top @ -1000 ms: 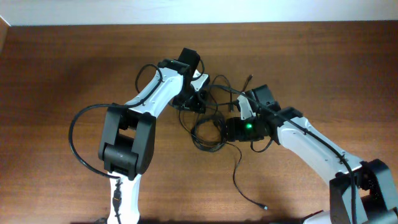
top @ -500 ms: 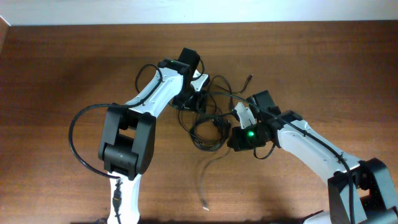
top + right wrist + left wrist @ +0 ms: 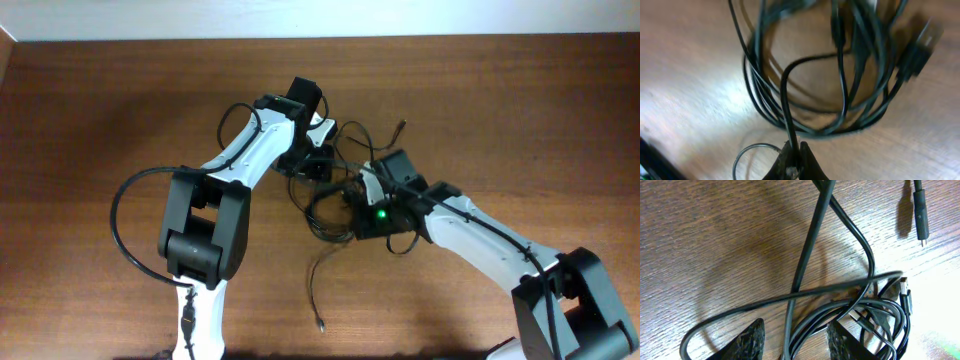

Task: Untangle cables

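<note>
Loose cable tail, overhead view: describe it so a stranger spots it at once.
On the brown table, find the tangle of thin black cables between the left arm and the right arm. One strand, the loose tail, leaves it toward the picture's bottom edge. Unlike the looped cords, it lies alone on bare wood and ends in a small plug.

Smooth, slightly glossy black rubbery cables (image 3: 810,237) on matt, grained wooden table (image 3: 715,230).

The right gripper (image 3: 793,156) has snapped shut on one of the cables (image 3: 783,100) and slid toward 9 o'clock, swinging the loose plug end (image 3: 320,325) from 4 o'clock to 6 o'clock.
</note>
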{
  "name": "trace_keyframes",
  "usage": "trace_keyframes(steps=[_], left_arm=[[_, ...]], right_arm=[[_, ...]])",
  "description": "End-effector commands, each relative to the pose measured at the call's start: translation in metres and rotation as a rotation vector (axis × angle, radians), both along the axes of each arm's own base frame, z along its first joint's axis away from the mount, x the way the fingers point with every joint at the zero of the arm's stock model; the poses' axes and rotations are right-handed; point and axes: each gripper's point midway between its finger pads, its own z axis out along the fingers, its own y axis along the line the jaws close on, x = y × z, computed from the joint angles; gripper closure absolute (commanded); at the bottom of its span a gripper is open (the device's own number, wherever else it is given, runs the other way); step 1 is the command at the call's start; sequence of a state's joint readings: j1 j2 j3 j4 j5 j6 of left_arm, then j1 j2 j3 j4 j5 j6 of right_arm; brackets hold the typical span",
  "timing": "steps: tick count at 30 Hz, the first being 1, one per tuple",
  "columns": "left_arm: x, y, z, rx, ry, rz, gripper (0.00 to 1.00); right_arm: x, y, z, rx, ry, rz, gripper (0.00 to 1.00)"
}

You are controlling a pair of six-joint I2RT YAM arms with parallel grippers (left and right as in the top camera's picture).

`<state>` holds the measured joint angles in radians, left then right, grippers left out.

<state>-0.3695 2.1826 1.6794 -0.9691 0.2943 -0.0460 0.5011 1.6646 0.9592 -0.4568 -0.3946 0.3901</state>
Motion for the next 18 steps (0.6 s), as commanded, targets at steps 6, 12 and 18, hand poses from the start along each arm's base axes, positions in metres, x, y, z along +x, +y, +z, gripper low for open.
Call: trace_keyframes(steps=[6,12,18], left_arm=[[0.007,-0.002,0.019,-0.012,-0.051,-0.008,0.55],[0.004,-0.002,0.020,-0.023,-0.034,-0.003,0.46],[0.004,0.001,0.055,-0.106,-0.068,-0.017,0.32]], right_arm=[[0.019,-0.019,-0.041,-0.131,0.012,-0.104,0.96],[0.036,-0.015,-0.008,-0.141,-0.012,-0.116,0.96],[0.040,-0.005,0.042,-0.106,0.003,-0.019,0.42]])
